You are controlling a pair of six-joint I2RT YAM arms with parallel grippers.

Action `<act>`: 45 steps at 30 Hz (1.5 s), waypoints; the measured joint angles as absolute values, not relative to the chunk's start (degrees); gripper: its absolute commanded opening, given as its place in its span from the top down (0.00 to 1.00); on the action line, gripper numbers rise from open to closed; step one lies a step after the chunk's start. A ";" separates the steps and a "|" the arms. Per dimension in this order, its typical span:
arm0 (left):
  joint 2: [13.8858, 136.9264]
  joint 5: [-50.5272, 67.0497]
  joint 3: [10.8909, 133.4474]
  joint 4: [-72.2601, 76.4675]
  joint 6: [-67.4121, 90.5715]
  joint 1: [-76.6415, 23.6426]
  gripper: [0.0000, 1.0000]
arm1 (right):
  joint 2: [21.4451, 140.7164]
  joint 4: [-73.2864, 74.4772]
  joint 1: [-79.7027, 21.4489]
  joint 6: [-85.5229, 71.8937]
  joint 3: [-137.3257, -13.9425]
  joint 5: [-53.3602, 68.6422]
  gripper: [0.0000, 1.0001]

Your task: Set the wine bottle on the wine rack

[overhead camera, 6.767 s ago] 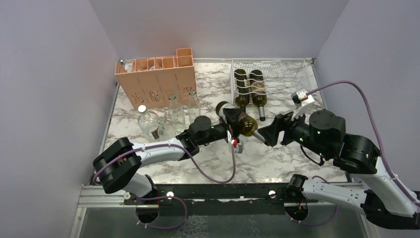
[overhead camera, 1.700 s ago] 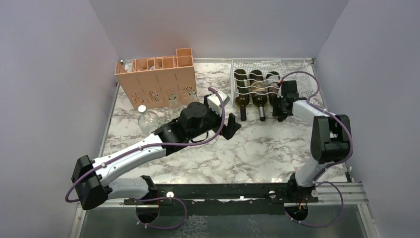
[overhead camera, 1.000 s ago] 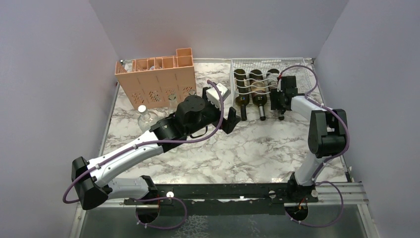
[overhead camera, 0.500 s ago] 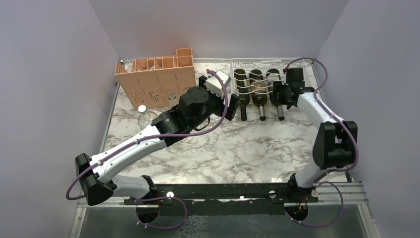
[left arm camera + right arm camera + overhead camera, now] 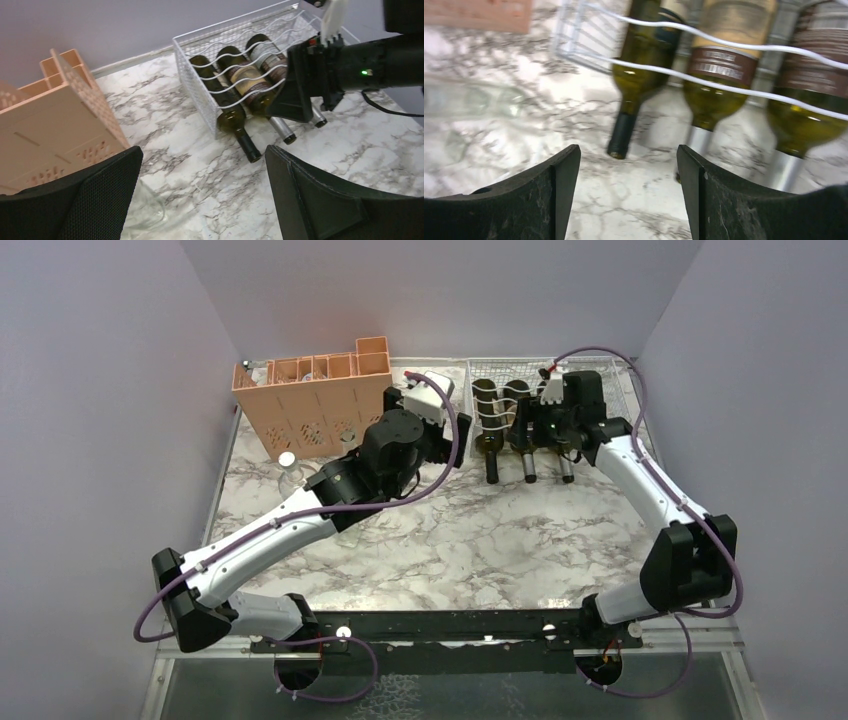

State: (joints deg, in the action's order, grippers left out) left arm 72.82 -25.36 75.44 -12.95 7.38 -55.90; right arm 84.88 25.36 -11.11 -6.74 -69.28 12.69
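The white wire wine rack [image 5: 600, 390] stands at the back right with three dark green bottles lying side by side in its wavy cradles. The rightmost wine bottle [image 5: 809, 100] rests there with its silver-capped neck [image 5: 566, 472] sticking out toward the front. My right gripper [image 5: 535, 430] hovers just above the front of the bottles, open, with only marble between its fingers [image 5: 531, 200]. My left gripper [image 5: 448, 440] hangs wide open left of the rack, looking at the bottles [image 5: 250, 82] and at the right gripper [image 5: 300, 85].
A peach-orange compartment crate [image 5: 320, 405] stands at the back left. Clear glass bottles [image 5: 288, 465] stand in front of it, under my left arm; one glass base [image 5: 145, 210] shows by my left finger. The rack's right half [image 5: 610, 405] holds no bottles.
My right gripper has opened, let go of the rightmost bottle and moved left over the bottle necks. My left arm has swung back, still open.
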 measured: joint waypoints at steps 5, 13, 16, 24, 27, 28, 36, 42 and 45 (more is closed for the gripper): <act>70.37 -33.10 75.44 -16.29 7.22 -55.90 0.01 | 81.01 22.06 -14.87 -8.69 -67.33 19.84 0.27; 60.20 -38.54 75.53 -16.40 6.31 -55.88 0.02 | 76.51 8.64 -26.02 -11.29 -65.54 26.50 0.27; 57.95 -38.83 75.61 -16.03 5.41 -55.90 0.02 | 77.84 3.62 -31.14 -11.55 -65.84 27.42 0.27; 57.10 -39.07 75.61 -15.81 2.22 -55.88 0.01 | 89.65 -2.20 -40.93 -8.93 -73.82 27.24 0.27; 56.97 -39.07 75.61 -15.00 0.05 -55.88 0.01 | 95.83 -2.98 -42.89 -7.57 -79.00 24.62 0.30; 56.97 -39.07 75.61 -15.00 0.05 -55.88 0.01 | 95.90 -2.98 -42.92 -7.55 -79.05 24.58 0.32; 53.93 -39.55 72.55 -12.82 -1.85 -55.90 0.01 | 101.95 -2.92 -43.99 -3.73 -84.53 22.87 0.50; 52.62 -40.36 71.42 -11.94 -2.52 -55.90 0.01 | 103.31 -3.44 -44.97 -0.51 -84.71 20.93 0.76; 52.42 -40.56 70.98 -11.62 -2.61 -55.90 0.01 | 103.31 -3.55 -45.12 -0.78 -84.77 20.08 0.85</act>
State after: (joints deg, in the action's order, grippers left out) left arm 52.42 -40.56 70.98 -11.62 -2.61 -55.90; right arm 103.31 -3.55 -45.12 -0.78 -84.77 20.08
